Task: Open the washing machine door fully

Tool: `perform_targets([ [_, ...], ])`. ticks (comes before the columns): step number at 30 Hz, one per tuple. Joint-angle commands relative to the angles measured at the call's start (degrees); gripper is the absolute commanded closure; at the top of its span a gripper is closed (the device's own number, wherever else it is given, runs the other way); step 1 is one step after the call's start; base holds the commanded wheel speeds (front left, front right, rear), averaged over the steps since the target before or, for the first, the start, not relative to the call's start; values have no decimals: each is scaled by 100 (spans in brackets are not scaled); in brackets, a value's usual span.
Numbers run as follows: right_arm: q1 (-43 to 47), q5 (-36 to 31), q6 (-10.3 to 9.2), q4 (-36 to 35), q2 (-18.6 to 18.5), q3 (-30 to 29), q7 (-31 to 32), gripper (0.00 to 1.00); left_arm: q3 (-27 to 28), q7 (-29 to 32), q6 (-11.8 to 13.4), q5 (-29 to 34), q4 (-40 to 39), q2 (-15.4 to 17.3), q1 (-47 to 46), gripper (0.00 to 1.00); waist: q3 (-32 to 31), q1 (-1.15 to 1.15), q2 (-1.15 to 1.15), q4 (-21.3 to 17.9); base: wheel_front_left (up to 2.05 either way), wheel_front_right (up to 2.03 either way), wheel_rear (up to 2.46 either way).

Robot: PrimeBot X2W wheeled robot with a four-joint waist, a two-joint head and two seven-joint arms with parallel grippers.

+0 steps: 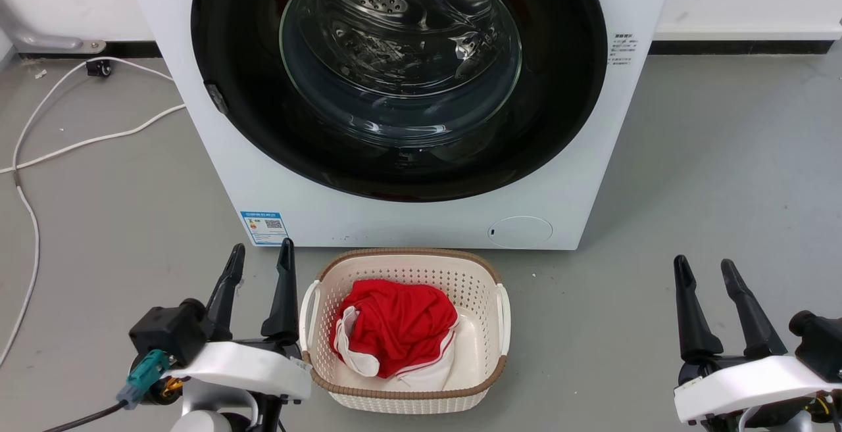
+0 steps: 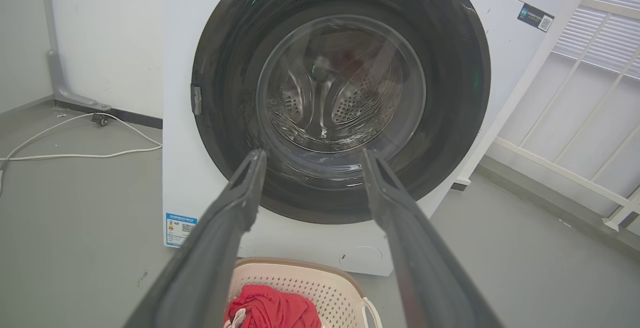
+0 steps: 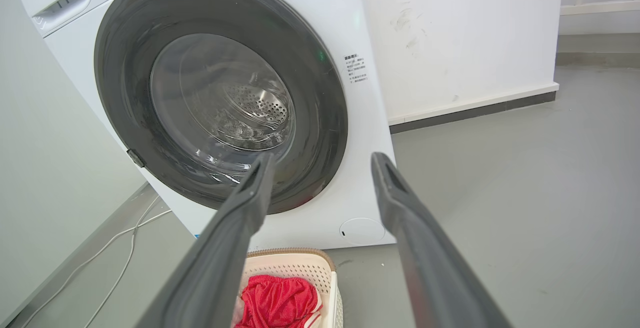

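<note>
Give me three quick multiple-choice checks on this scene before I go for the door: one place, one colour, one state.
1. Where is the basket? A. on the floor before the washing machine; B. on top of it; C. inside it.
2. What colour is the garment in the basket? A. blue; B. red; C. green.
3. The washing machine door is: A. fully open; B. taken off; C. shut.
Key: 1 A, it stands below the door; 2 B, red with white trim; 3 C, its black ring lies flush with the white front.
</note>
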Motion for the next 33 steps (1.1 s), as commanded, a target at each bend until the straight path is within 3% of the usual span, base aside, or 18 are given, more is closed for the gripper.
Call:
perform_targets([
  [1,-5,-168,0,-90,6,-6,-6,0,-39,-52,29,175,-60,51,-83,0,0,0,0,-2,0,0,0],
  [33,182,-1606,-1,-333,20,-49,2,0,-351,-423,381,1546,21,175,-138,0,49,0,0,-20,0,0,0],
])
